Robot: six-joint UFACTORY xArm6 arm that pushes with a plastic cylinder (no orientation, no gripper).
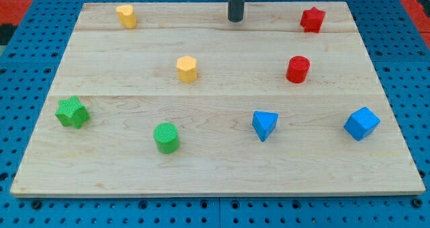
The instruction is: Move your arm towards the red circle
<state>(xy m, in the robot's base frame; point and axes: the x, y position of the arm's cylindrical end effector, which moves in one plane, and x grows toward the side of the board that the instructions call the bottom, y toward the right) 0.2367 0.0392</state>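
On your wooden board, the green star sat at the view's far left, the yellow heart near the top left. Next came the green cylinder and yellow hexagon. My tip, a bare rod with no jaws to part or close, stood at the top centre. Rightward lay the blue triangle, then the red circle, well apart from the tip, lower and to its right. The red star and blue cube ended the row.
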